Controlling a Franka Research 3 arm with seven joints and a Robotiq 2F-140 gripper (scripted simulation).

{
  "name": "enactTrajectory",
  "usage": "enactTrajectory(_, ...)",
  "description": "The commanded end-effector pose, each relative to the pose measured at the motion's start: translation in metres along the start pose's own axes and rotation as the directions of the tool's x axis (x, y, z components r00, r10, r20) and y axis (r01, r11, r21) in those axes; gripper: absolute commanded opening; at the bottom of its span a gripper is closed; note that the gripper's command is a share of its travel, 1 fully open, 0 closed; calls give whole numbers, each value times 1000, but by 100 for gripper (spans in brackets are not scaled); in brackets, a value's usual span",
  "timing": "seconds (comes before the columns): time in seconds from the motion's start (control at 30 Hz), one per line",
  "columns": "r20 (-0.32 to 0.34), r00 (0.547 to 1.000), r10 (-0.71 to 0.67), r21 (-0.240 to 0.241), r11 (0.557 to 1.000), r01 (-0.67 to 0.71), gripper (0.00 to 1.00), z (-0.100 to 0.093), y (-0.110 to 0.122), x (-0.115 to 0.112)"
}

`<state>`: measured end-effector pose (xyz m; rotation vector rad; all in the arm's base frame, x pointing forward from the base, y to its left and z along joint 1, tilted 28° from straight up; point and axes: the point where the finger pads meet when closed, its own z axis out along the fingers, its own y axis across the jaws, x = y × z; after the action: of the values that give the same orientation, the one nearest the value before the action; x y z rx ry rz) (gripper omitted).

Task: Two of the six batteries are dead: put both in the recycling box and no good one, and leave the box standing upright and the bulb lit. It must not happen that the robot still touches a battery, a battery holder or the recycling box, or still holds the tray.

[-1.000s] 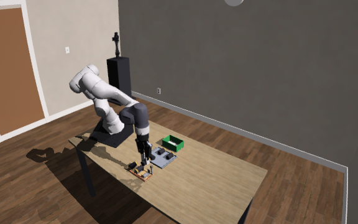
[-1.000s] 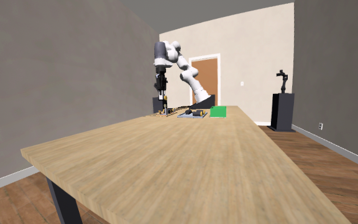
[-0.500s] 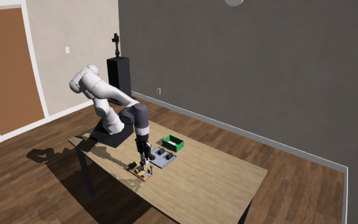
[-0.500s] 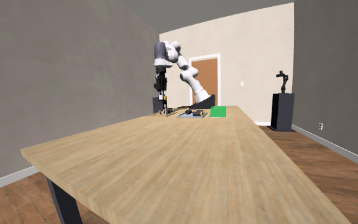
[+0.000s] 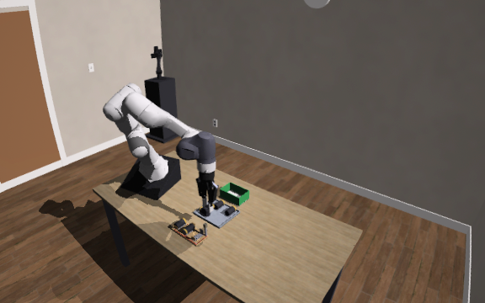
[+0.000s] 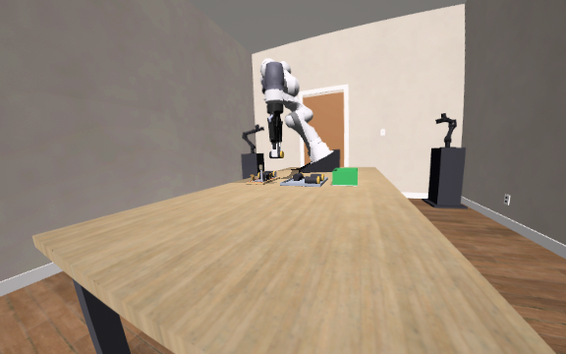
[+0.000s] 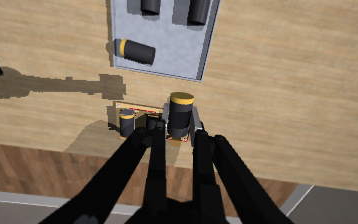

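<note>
Franka arm (image 5: 146,110) (image 6: 308,135) reaches out from its base over the table (image 5: 289,244) (image 6: 288,246) (image 7: 280,100), elbow high and bent, wrist section vertical. Gripper (image 5: 207,208) (image 6: 276,153) (image 7: 179,112) points down; the exterior view puts its fingertips above the tabletop items, apart from the wood. Battery holder (image 5: 200,241) (image 6: 254,183) (image 7: 128,105) lies close to a long table edge, with bare wood between it and the tray (image 5: 220,221) (image 6: 290,184) (image 7: 177,54). Green recycling box (image 5: 242,198) (image 6: 345,177) stands upright just beside the tray, on the side away from the holder, open top up. A broad stretch of wood runs from tray and box to the table's far end. Gripper is partly closed on a dark battery (image 6: 275,154) (image 7: 180,112), a finger on each flank, yellow end toward the tray in the wrist view; it is held up, off the table. In the top view it cannot be picked out surely. Three more batteries lie in the tray; two sit side by side in the holder. Which are dead: cannot tell. Bulb, lit or dark: too small to read. Box interior shows a pale patch; contents unclear.
</note>
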<state>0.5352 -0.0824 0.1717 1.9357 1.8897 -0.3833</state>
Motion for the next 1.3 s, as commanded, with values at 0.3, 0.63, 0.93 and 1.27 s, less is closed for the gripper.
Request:
enactTrajectory(0.3, -15, 997, 78, -7, 997, -78, 16, -2, -2, 71)
enactTrajectory(0.63, -15, 996, 86, -7, 996, -86, 16, -2, -2, 71)
enactTrajectory(0.93, -15, 995, 94, -7, 996, -94, 16, -2, -2, 71)
enactTrajectory(1.27, -15, 995, 94, -7, 996, -94, 16, 46, -1, 72)
